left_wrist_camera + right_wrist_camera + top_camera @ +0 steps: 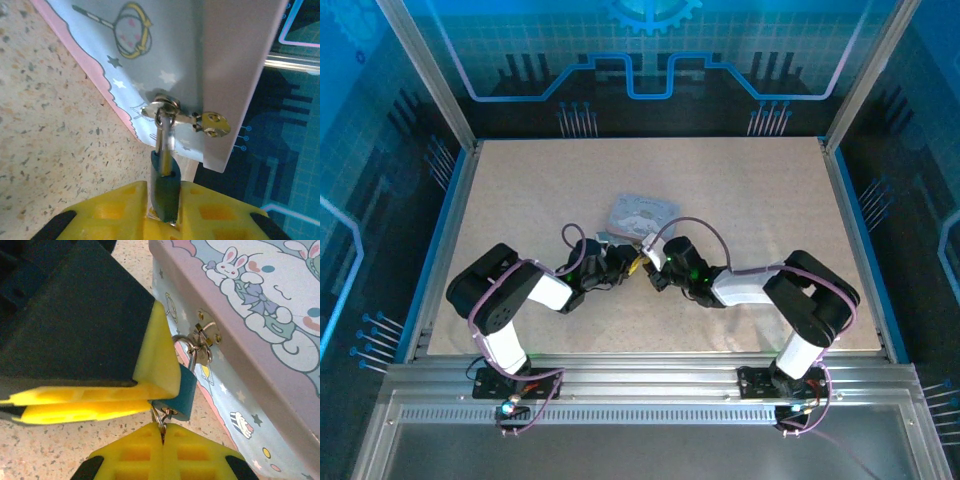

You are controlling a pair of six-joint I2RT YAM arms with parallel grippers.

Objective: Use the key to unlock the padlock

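Note:
The small dark teal padlock (165, 175) hangs by its silvery shackle (164, 131) from the latch ring of a pastel cartoon tin (165, 50). My left gripper (164, 187) has its yellow fingers against both sides of the lock body. In the right wrist view the padlock (184, 390) shows its underside. The thin silvery key (161, 419) sticks out of the keyhole, and my right gripper (163, 428) is shut on it from below. The left gripper's finger (159, 365) covers the lock's upper left. From above, both grippers meet at the tin's near edge (642, 262).
The tin (642, 213) lies flat at the middle of the speckled table (770, 200), its lid printed with a white bunny (260, 285). A brass-coloured clasp (215, 124) sits beside the latch ring. Blue-lit walls enclose the table on three sides.

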